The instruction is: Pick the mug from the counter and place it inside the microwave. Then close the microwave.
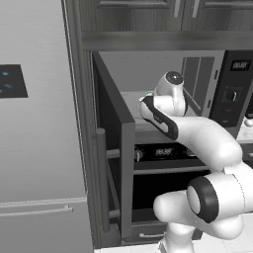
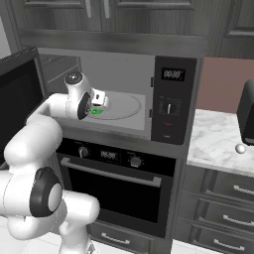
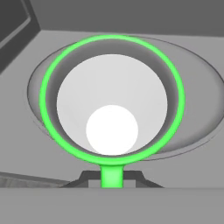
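Green and round, the mug's (image 3: 112, 94) rim takes up the centre of the hand view, its pale inside looking straight into the lens, above the grey turntable (image 3: 197, 109). At the bottom centre of that frame the gripper (image 3: 112, 177) is pinched narrow on the mug's handle. In the right base view, the white arm reaches into the open microwave (image 2: 171, 99) at centre left, mug (image 2: 96, 111) just over the turntable. Its door (image 1: 116, 148) stands open at centre left of the left base view.
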Controlling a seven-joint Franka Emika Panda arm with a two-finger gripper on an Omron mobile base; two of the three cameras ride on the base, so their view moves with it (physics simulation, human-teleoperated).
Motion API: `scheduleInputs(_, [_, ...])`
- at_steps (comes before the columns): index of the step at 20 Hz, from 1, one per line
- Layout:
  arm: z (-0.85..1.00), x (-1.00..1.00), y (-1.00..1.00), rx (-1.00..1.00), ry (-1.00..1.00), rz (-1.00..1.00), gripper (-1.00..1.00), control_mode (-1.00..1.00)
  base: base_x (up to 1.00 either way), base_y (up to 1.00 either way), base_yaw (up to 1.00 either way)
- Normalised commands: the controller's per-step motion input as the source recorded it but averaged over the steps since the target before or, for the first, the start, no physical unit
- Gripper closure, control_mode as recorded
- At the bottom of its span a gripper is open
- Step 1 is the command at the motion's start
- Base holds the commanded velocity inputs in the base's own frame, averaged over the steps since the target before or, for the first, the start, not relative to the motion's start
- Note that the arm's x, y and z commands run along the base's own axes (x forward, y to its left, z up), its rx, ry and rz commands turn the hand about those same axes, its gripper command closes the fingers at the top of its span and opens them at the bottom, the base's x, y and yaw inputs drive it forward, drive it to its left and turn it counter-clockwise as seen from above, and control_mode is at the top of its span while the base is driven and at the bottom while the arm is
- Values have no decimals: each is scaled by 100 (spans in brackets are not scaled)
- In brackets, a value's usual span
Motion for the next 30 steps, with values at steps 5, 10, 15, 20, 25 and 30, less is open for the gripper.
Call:
scheduleInputs(5, [0, 36, 0, 0, 0, 0, 100, -100, 0, 0, 0])
scheduleInputs(10, [0, 28, 0, 0, 0, 0, 100, -100, 0, 0, 0])
scheduleInputs(15, [-4, 24, 0, 0, 0, 0, 100, -100, 0, 0, 0])
scheduleInputs(20, [-13, 10, 0, 0, 0, 0, 100, -100, 0, 0, 0])
scheduleInputs(25, [0, 0, 0, 0, 0, 0, 100, -100, 0, 0, 0])
scheduleInputs(30, [0, 0, 0, 0, 0, 0, -100, -100, 0, 0, 0])
